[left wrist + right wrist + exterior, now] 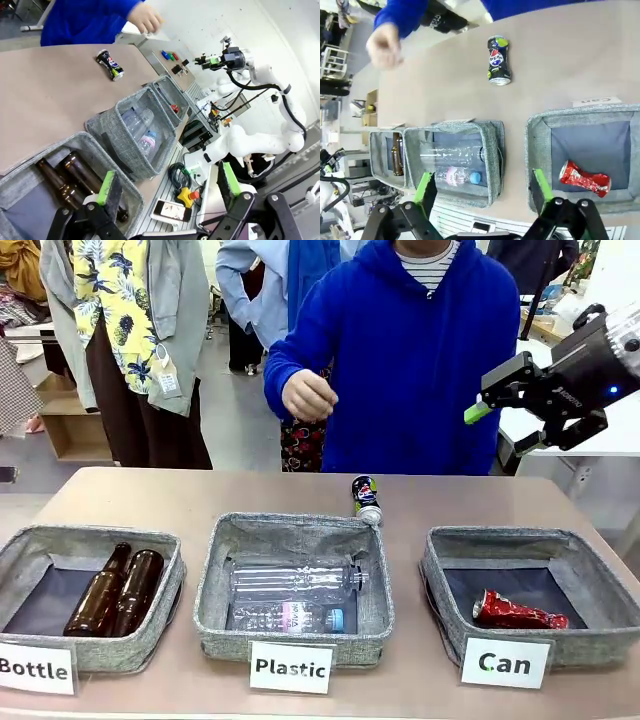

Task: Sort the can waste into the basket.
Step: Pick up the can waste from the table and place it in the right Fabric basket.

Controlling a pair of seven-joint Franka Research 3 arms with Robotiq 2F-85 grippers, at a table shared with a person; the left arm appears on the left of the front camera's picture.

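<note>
Nearest, the "Can" basket [590, 640] holds the crushed red can [518, 612]; the dark can [366, 499] lies on the desk [200, 502] (behind the "Plastic" basket [294, 585]). Both the left gripper [167, 187] and the right gripper [503, 412] are released, empty.

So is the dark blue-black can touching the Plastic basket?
Apart. The right wrist view shows bare table between the dark blue-black can and the Plastic basket.

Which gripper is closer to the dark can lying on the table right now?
Right. The right gripper hangs open, up and to the right of the dark can. The left gripper, also open, sits off to the left of the Bottle basket.
</note>
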